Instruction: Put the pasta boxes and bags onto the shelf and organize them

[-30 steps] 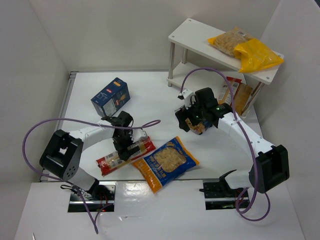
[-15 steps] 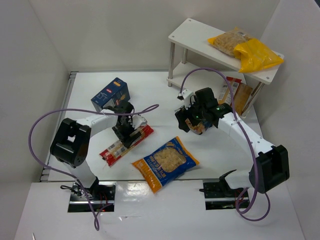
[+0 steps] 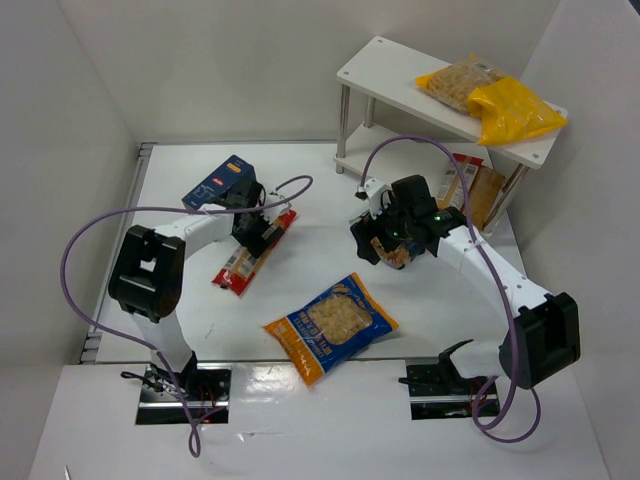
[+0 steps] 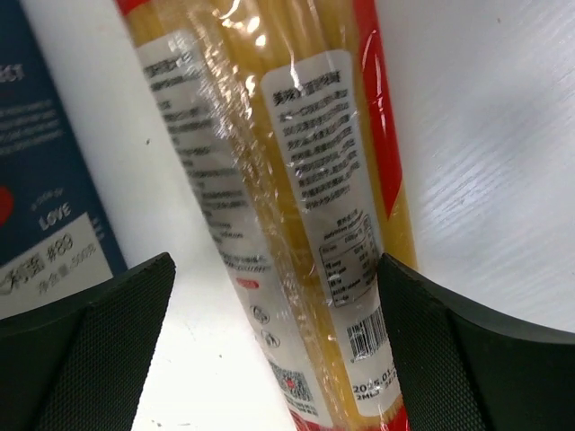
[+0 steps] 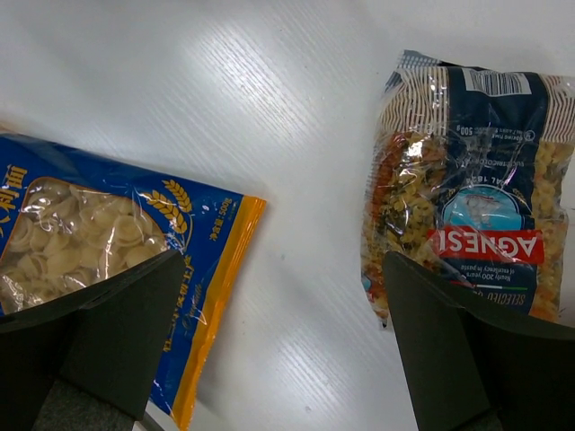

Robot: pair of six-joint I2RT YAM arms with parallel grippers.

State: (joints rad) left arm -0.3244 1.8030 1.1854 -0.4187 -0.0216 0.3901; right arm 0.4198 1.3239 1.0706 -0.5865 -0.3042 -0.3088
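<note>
The long red-and-clear spaghetti bag (image 3: 252, 255) lies on the table beside the dark blue box (image 3: 222, 183). My left gripper (image 3: 256, 230) is low over the bag with its jaws open. In the left wrist view the bag (image 4: 296, 180) runs between the fingers; the right finger (image 4: 467, 359) touches it and the left one stands apart. My right gripper (image 3: 385, 238) is open and empty above the table, between the orange-and-blue bag (image 5: 99, 260) and the clear blue-labelled bag (image 5: 467, 206). Yellow bags (image 3: 495, 100) lie on the white shelf (image 3: 385, 68).
Another pasta bag (image 3: 478, 192) stands under the shelf by its right legs. The orange-and-blue bag (image 3: 330, 328) lies near the table's front middle. White walls close in the table on the left, back and right.
My left gripper has swung away from the front towards the blue box. The spaghetti bag moved with it and turned more upright in the view. The right arm has not moved.
</note>
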